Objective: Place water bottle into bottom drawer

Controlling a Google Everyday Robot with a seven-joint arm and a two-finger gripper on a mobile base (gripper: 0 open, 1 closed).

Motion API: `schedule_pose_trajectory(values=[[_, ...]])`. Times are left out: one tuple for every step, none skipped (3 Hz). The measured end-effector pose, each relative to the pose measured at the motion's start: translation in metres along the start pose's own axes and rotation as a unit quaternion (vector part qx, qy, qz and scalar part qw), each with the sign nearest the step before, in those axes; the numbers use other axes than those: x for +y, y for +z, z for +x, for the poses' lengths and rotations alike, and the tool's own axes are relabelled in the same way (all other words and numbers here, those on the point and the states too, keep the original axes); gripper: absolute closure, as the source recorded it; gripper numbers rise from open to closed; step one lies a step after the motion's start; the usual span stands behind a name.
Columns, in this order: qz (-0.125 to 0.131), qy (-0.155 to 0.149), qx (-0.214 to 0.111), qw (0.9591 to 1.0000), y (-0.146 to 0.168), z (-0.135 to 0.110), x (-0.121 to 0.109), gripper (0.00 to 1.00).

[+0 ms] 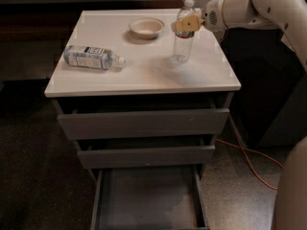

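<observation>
The water bottle [183, 37] stands upright on the white cabinet top [144, 73], toward its back right. It is clear and ribbed, with a white cap. My gripper [187, 24] reaches in from the right and sits at the bottle's shoulder, overlapping it just below the cap. The bottle's base rests on the top. The bottom drawer [144, 195] is pulled out toward me at the foot of the cabinet, a shallow grey tray with nothing in it.
A small white bowl [147, 27] sits left of the water bottle. A second bottle with a wide white-and-blue label [93, 57] lies on its side at the left. The two upper grey drawers [144, 123] are slightly ajar. An orange cable [252, 159] runs across the floor at right.
</observation>
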State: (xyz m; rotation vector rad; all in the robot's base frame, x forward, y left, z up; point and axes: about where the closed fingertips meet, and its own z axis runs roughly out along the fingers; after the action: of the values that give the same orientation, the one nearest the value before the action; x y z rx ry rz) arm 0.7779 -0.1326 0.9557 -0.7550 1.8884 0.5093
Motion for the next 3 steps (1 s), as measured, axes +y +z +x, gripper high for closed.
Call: schedule_pose_trajectory(values=[[-0.004,0.004,-0.007,1.0,-0.004,-0.001,0.003,0.61],[-0.012,0.001,-0.026,0.9996,-0.019,-0.006,0.014,0.83],[-0.048,-0.031,-0.05,0.9971,-0.052,-0.021,0.064,1.0]])
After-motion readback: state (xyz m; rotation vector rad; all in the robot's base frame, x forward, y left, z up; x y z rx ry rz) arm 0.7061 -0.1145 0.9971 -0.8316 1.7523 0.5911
